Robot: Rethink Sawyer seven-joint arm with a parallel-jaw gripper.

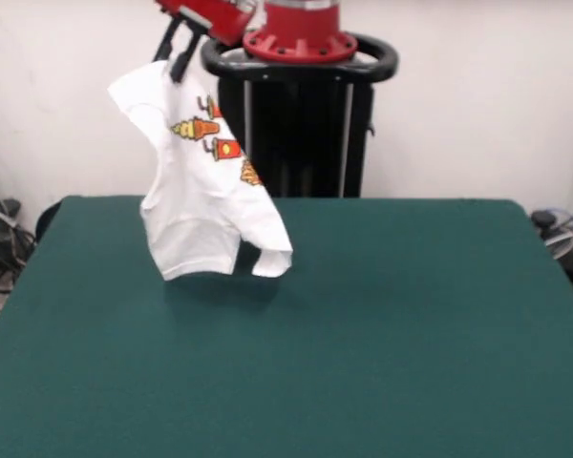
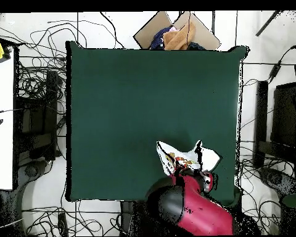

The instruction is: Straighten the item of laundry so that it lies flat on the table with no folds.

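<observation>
The white T-shirt (image 1: 201,191) with red, orange and yellow food cartoons hangs in the air above the far left part of the dark green table (image 1: 363,343). It is folded and crumpled, and its lower hem hangs just above the table top. My gripper (image 1: 175,55) is shut on the shirt's top edge, high at the upper left of the front view. In the overhead view the shirt (image 2: 187,157) shows near the table's near edge (image 2: 113,196), partly under my red arm (image 2: 193,207), which hides the gripper.
The black pedestal (image 1: 301,124) stands behind the table's far edge. A cardboard box with cloth (image 2: 175,34) sits beyond the table's opposite edge. Cables (image 2: 36,92) and black equipment lie on the floor round the table.
</observation>
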